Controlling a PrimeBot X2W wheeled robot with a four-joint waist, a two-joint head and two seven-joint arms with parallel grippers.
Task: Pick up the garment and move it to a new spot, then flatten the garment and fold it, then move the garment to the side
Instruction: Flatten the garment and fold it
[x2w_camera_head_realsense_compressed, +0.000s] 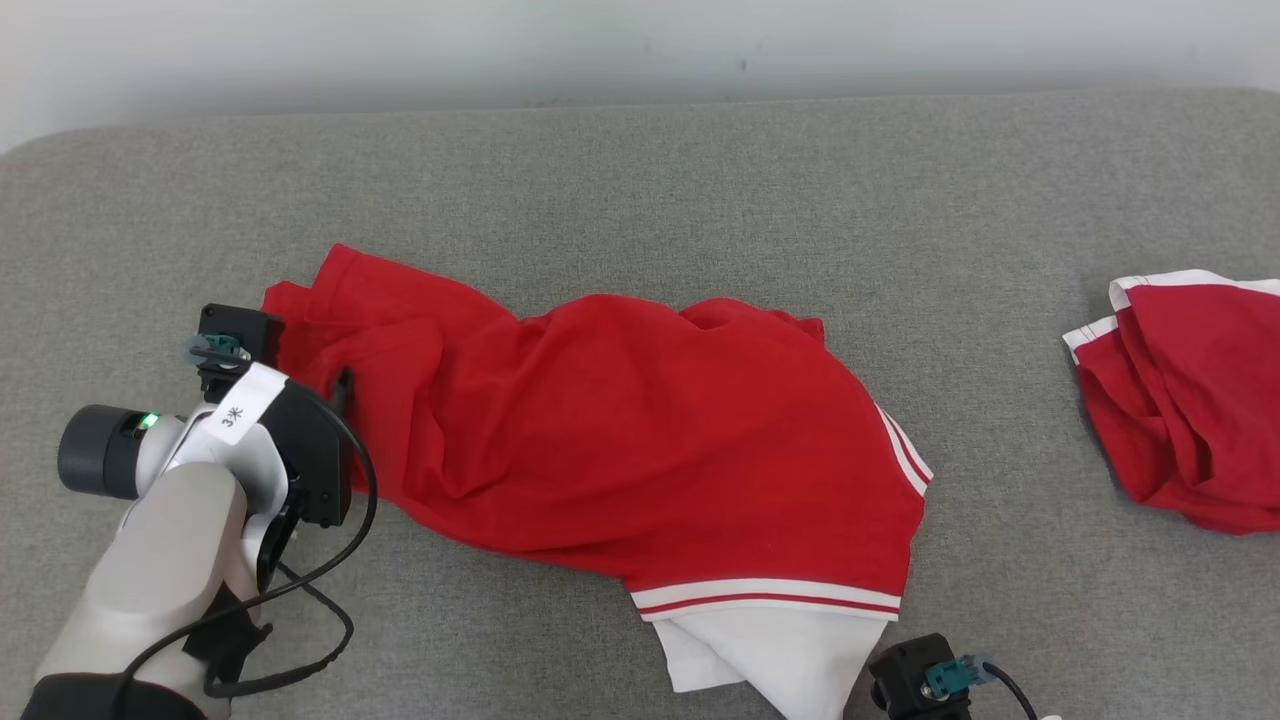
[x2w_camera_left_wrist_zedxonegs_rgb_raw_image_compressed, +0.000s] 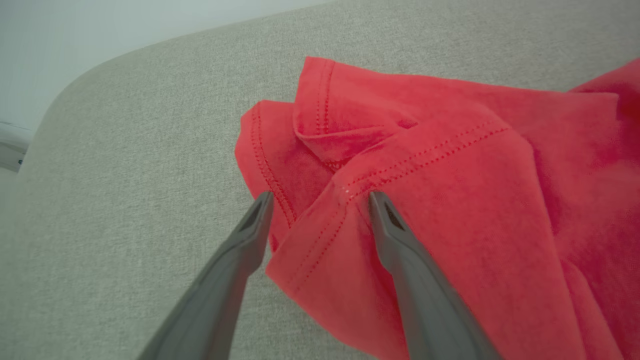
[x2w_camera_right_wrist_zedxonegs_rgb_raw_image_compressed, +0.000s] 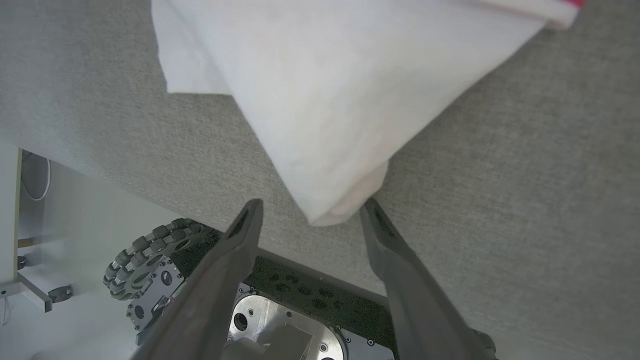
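A red garment (x2w_camera_head_realsense_compressed: 640, 430) with white-striped trim and a white panel lies crumpled across the middle of the grey padded table (x2w_camera_head_realsense_compressed: 700, 180). At its left edge my left gripper (x2w_camera_head_realsense_compressed: 338, 385) stands open. In the left wrist view that gripper (x2w_camera_left_wrist_zedxonegs_rgb_raw_image_compressed: 320, 197) straddles a folded, stitched hem corner of the garment (x2w_camera_left_wrist_zedxonegs_rgb_raw_image_compressed: 450, 200) without pinching it. My right gripper (x2w_camera_right_wrist_zedxonegs_rgb_raw_image_compressed: 311, 207) is open too, and the tip of the garment's white panel (x2w_camera_right_wrist_zedxonegs_rgb_raw_image_compressed: 325, 100) lies between its fingertips, close to the table's front edge. In the head view, the right wrist block (x2w_camera_head_realsense_compressed: 915, 685) sits just to the right of that white panel.
A second red garment with white trim (x2w_camera_head_realsense_compressed: 1180, 390) lies bunched at the table's right edge. The table's front edge (x2w_camera_right_wrist_zedxonegs_rgb_raw_image_compressed: 175, 205) runs just behind my right fingers, with the robot's wheeled base (x2w_camera_right_wrist_zedxonegs_rgb_raw_image_compressed: 145, 260) below it. A pale wall rises behind the table.
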